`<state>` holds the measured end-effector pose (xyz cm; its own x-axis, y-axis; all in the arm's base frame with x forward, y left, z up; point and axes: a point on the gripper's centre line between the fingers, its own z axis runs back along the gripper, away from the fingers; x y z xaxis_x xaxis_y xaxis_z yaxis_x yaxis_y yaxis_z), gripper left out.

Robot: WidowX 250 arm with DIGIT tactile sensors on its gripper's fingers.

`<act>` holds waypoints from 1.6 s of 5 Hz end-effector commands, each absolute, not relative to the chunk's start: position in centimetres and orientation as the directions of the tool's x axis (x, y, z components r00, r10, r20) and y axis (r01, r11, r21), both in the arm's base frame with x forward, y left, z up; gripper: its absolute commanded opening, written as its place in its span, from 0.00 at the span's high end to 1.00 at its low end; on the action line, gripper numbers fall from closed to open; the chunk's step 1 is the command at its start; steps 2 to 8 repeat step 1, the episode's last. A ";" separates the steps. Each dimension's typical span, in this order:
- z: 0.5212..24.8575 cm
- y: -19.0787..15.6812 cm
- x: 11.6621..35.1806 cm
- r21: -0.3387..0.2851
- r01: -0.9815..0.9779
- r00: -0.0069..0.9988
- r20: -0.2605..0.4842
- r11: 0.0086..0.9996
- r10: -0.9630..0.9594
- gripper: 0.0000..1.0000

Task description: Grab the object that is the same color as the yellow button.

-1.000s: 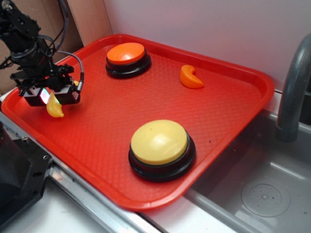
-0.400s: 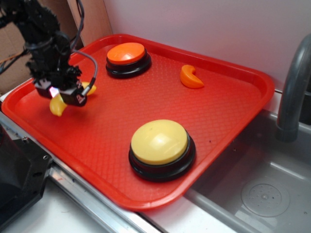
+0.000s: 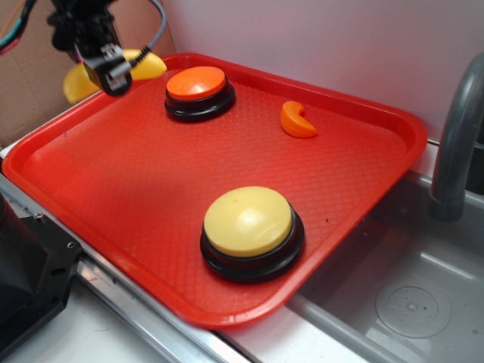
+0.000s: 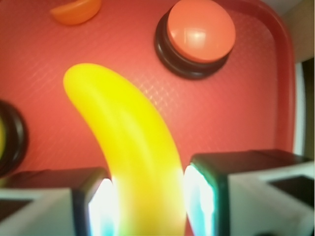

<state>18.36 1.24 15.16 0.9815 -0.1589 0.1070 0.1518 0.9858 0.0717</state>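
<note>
The object, a glossy yellow toy banana [image 3: 148,66], hangs in the air above the tray's back left corner. My gripper [image 3: 106,69] is shut on its middle, and both ends stick out sideways. In the wrist view the banana [image 4: 125,142] is pinched between the two pads, with the gripper [image 4: 147,206] closed around its lower part. The yellow button [image 3: 248,221], a pale domed one on a black base, sits at the tray's front centre, well away from the gripper. Only its dark rim [image 4: 9,140] and a sliver of its yellow dome show at the wrist view's left edge.
The red tray [image 3: 128,189] also carries an orange-topped button [image 3: 198,83] at the back and a small orange crescent toy [image 3: 296,121]. A metal sink [image 3: 408,302] with a grey faucet [image 3: 457,136] lies to the right. Cardboard stands behind the gripper.
My gripper has risen from the tray's left side with the banana in it, carrying it up and toward the back left corner. The banana no longer touches the tray.
</note>
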 end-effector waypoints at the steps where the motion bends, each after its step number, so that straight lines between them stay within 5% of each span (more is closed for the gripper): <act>1: 19.6 1.4 17.7 0.149 0.204 0.964 0.141 0.968 -0.225 1.00; 8: 19.6 1.4 17.7 0.149 0.204 0.964 0.141 0.968 -0.225 1.00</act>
